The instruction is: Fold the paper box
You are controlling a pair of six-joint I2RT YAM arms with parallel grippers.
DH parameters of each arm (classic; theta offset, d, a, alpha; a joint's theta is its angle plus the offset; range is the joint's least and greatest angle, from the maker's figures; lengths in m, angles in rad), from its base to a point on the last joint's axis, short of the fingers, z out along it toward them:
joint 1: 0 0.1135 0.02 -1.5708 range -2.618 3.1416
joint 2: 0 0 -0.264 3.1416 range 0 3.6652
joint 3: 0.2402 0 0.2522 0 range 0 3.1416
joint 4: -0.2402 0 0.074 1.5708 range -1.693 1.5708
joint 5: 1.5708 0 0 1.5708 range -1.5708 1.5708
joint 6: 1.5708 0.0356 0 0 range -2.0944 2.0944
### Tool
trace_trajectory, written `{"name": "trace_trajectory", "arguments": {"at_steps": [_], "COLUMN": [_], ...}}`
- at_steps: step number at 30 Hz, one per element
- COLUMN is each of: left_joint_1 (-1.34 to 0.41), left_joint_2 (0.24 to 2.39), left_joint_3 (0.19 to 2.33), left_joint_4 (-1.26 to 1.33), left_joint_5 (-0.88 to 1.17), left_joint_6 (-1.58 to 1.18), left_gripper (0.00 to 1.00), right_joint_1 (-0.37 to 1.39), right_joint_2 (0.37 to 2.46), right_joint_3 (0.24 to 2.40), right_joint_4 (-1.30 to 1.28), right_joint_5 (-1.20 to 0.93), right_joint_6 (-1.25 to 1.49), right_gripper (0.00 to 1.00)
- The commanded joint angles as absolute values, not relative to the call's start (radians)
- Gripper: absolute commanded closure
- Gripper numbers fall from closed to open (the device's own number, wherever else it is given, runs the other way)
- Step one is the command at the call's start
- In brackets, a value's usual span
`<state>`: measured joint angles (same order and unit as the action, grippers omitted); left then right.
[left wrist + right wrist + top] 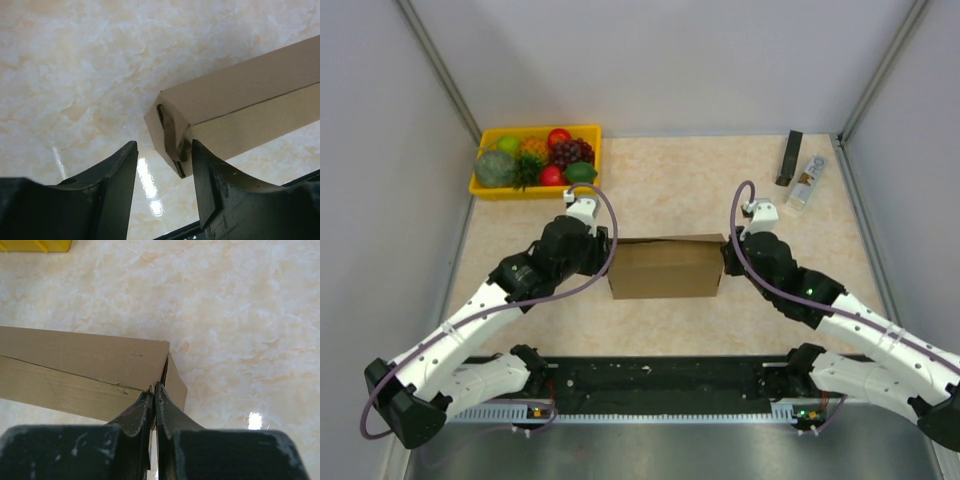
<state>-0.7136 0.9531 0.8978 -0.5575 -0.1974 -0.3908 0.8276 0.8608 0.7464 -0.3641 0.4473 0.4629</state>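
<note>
The paper box (665, 268) stands closed up as a brown cardboard block in the middle of the table. My left gripper (603, 245) is at its left end and open. In the left wrist view the box's left end (170, 135), with a tucked side flap, lies just beyond the gripper (164, 145), and nothing is between the fingers. My right gripper (725, 255) is at the box's right end. In the right wrist view the gripper (155, 387) is shut, its tips touching the corner where the end flap meets the top of the box (80, 360).
A yellow tray (535, 193) of fruit sits at the back left; its corner (35, 245) shows in the right wrist view. A black bar (790, 158) and a small clear bottle (806, 182) lie at the back right. A black strip (660, 375) runs along the near edge.
</note>
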Motion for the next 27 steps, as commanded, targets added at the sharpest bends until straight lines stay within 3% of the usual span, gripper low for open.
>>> {"name": "trace_trajectory", "arguments": {"at_steps": [1, 8, 20, 27], "left_joint_1": [-0.669, -0.667, -0.692, -0.73], "left_joint_2": [0.982, 1.017, 1.094, 1.135], "left_joint_3": [1.002, 1.051, 1.107, 1.15], "left_joint_4": [-0.695, -0.677, -0.745, -0.761], "left_joint_5": [-0.167, -0.106, -0.115, -0.166], "left_joint_6": [-0.344, -0.299, -0.302, -0.279], "left_gripper": [0.48, 0.58, 0.64, 0.79], "right_joint_1": [0.847, 0.847, 0.847, 0.848], "right_joint_2": [0.884, 0.885, 0.896, 0.894], "right_joint_3": [0.749, 0.752, 0.759, 0.758], "right_joint_4": [-0.408, -0.408, -0.408, -0.408], "right_joint_5": [0.385, 0.382, 0.368, 0.361], "right_joint_6": [0.456, 0.454, 0.466, 0.471], "right_gripper": [1.0, 1.0, 1.0, 1.0]}}
